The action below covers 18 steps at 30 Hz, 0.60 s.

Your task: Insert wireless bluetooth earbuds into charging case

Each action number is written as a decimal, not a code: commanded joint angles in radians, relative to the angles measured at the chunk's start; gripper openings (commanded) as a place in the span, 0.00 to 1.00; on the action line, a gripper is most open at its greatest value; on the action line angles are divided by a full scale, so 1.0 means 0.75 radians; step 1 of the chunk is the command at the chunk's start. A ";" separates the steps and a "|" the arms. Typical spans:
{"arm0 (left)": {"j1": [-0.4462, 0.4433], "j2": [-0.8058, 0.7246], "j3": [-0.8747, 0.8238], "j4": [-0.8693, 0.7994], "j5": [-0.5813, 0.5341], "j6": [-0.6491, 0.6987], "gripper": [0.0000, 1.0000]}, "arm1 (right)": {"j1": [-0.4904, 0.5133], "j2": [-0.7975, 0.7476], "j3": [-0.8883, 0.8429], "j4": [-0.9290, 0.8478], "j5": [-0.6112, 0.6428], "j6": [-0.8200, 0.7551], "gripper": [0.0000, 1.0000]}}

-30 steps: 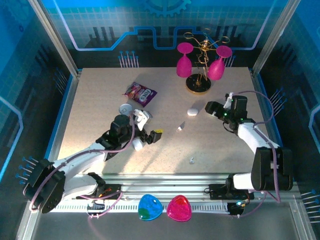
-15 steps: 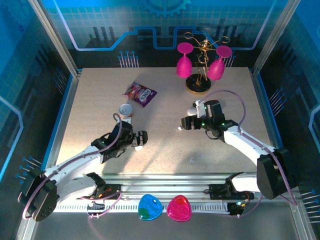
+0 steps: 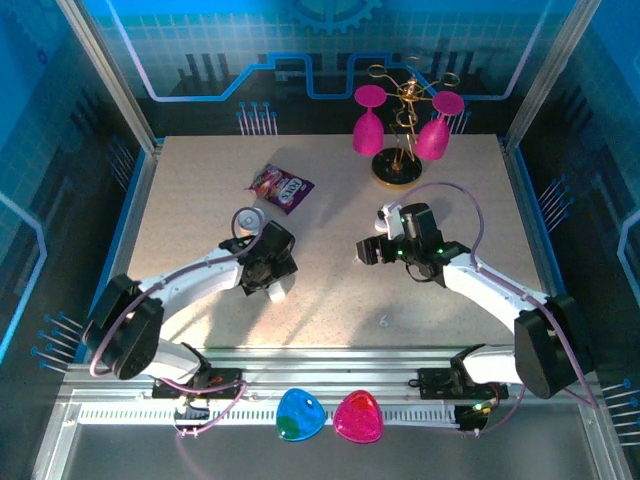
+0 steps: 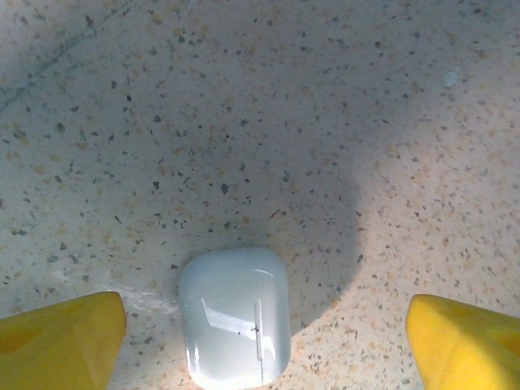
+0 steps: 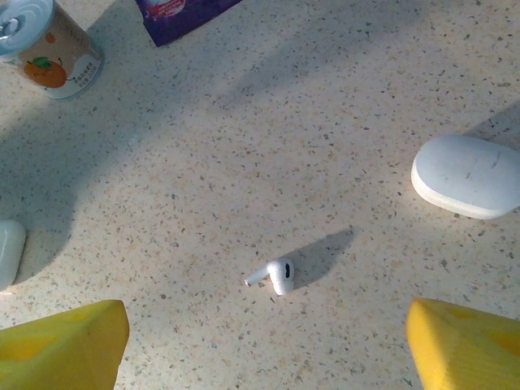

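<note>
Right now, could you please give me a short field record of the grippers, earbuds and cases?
left gripper: open, straddling pale case, not touching
right gripper: open, above earbud
earbud: loose on table, outside any case
white case: on table, apart from earbud
second earbud: loose near table's front edge

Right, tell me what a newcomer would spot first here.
Two bright pink goblets upside down on a gold rack at the far edge of the table stand out most. Nearer, the left gripper hangs open over a white case, and the right gripper open above a tiny white earbud.
</note>
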 commanded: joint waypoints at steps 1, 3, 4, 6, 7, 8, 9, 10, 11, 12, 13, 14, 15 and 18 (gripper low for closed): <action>-0.008 0.053 0.027 -0.107 -0.001 -0.095 0.88 | 0.018 -0.034 0.022 -0.036 0.041 -0.025 0.89; -0.009 0.071 0.028 -0.099 -0.019 -0.110 0.88 | 0.017 -0.045 0.007 -0.033 0.052 -0.022 0.89; -0.009 0.082 0.031 -0.097 -0.024 -0.114 0.88 | 0.018 -0.050 0.001 -0.028 0.056 -0.018 0.89; -0.008 0.112 0.044 -0.100 -0.024 -0.113 0.88 | 0.018 -0.052 -0.009 -0.025 0.053 -0.013 0.89; -0.008 0.131 0.051 -0.100 -0.023 -0.114 0.87 | 0.018 -0.053 -0.012 -0.025 0.054 -0.009 0.89; -0.008 0.152 0.058 -0.105 -0.023 -0.116 0.86 | 0.017 -0.055 -0.014 -0.022 0.055 -0.005 0.89; -0.008 0.166 0.064 -0.105 -0.022 -0.113 0.84 | 0.017 -0.056 -0.017 -0.021 0.055 -0.005 0.89; -0.008 0.181 0.071 -0.107 -0.021 -0.114 0.82 | 0.018 -0.058 -0.017 -0.021 0.059 -0.003 0.89; -0.007 0.193 0.074 -0.109 -0.023 -0.114 0.80 | 0.017 -0.061 -0.016 -0.022 0.062 -0.001 0.89; -0.007 0.203 0.074 -0.108 -0.023 -0.117 0.78 | 0.016 -0.065 -0.017 -0.025 0.065 0.001 0.89; -0.009 0.210 0.076 -0.107 -0.027 -0.119 0.76 | 0.017 -0.069 -0.020 -0.027 0.068 0.001 0.89; -0.007 0.219 0.074 -0.104 -0.029 -0.119 0.75 | 0.016 -0.071 -0.018 -0.024 0.071 0.000 0.89; -0.007 0.224 0.075 -0.101 -0.029 -0.119 0.72 | 0.016 -0.073 -0.020 -0.027 0.074 0.000 0.89; -0.006 0.246 0.074 -0.092 -0.031 -0.116 0.67 | 0.016 -0.077 -0.022 -0.032 0.075 0.002 0.89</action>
